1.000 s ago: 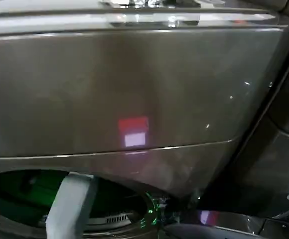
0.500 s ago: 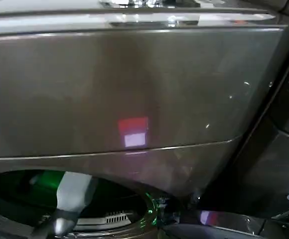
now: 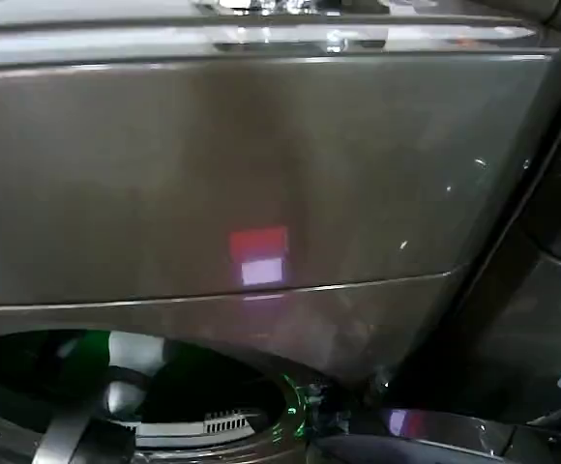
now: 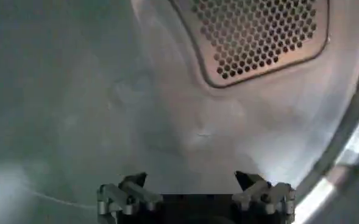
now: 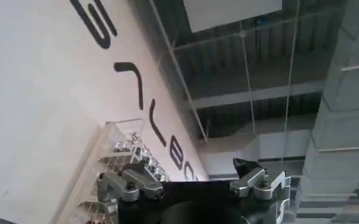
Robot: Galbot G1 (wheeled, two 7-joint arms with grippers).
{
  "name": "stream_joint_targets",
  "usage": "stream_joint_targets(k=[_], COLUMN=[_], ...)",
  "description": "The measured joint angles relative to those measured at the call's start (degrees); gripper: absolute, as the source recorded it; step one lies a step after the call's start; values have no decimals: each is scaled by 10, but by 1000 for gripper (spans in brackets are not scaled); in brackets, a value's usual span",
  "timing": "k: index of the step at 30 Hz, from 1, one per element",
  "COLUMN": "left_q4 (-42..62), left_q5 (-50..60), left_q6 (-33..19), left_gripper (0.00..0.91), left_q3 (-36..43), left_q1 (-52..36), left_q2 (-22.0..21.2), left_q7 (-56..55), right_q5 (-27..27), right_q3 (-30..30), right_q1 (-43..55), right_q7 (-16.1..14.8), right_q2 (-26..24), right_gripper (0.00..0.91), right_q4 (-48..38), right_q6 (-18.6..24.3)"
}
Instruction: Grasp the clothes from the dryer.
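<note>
The dryer (image 3: 261, 174) shows its grey front panel, with the round opening (image 3: 203, 382) low on the left. My left arm (image 3: 126, 358) reaches through that opening. Inside, my left gripper (image 4: 190, 178) is open with nothing between its fingers. It faces the bare drum wall (image 4: 167, 109) and a perforated panel (image 4: 258, 36). A pale blurred patch (image 4: 2, 189) lies low at the drum's side, and I cannot tell whether it is the clothes. My right gripper (image 5: 191, 167) is open and empty, held away from the dryer and pointing up at a lettered wall.
The dryer's opened door (image 3: 426, 430) juts out at the lower right of the opening. A bright drum rim (image 4: 344, 158) runs along one side of the left gripper. A white wall with black letters (image 5: 45, 91) and a ceiling lie beyond the right gripper.
My left arm has gone deeper into the opening. Its pale link now looks smaller and sits farther in, with a dark link showing behind it.
</note>
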Motion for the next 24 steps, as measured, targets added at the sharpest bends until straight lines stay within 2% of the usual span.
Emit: stream_joint_targets(k=[24], left_q4=[226], left_q5=[131], left_q6=[-148], left_gripper=[907], left_q3=[132], left_q1=[-143], left_q2=[-13], left_q7=[330], right_q5=[-1], right_q3=[-16], right_q1=[11], right_q7=[-3], right_q2=[2], right_gripper=[907], right_q4=[9], right_q6=[1])
